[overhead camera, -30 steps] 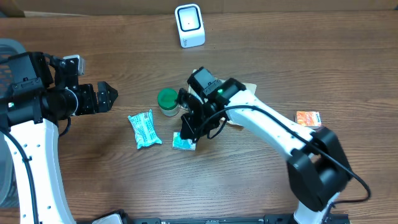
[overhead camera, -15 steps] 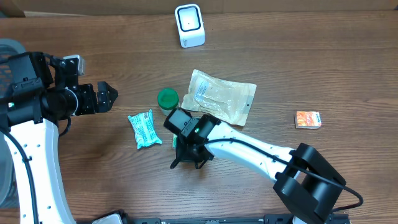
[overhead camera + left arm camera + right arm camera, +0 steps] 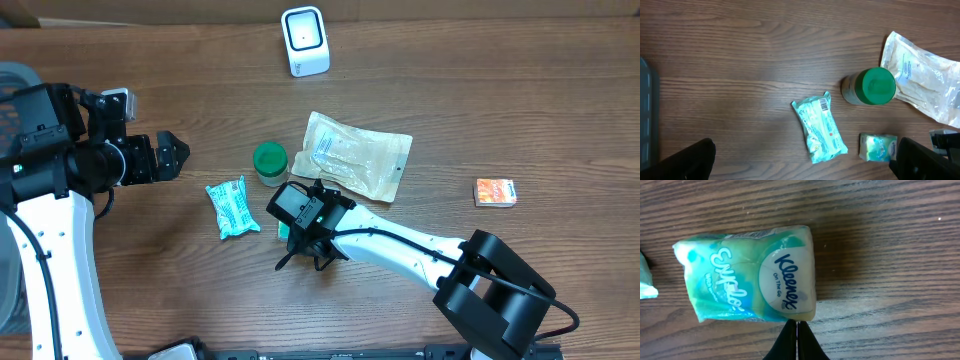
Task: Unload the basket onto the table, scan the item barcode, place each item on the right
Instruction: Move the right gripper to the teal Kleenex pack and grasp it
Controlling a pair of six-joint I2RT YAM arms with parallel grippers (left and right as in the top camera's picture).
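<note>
Right gripper [image 3: 797,328] has its fingers pinched flat together with nothing between them, tips sitting just off the long edge of the tissue pack [image 3: 747,275]. The pack lies flat on the table [image 3: 500,100], brand side up, near the green packet [image 3: 819,131] and the green-lidded jar [image 3: 871,86].

What worries me: if the gripper goes down pinched like that, it pokes or shoves the pack instead of grabbing it. That soft, shiny wrap looks like it'd skid easily, maybe into the green packet. Even with a proper grab, a squishy pack can fold or slip out on the way.

Also, I can't see a barcode on the face that's up, so it's probably underneath. Show the wrong side and nothing reads. The scanner [image 3: 305,41] is well apart at the far side.

Left gripper [image 3: 172,157] sits spread wide off to the side, holding nothing.
</note>
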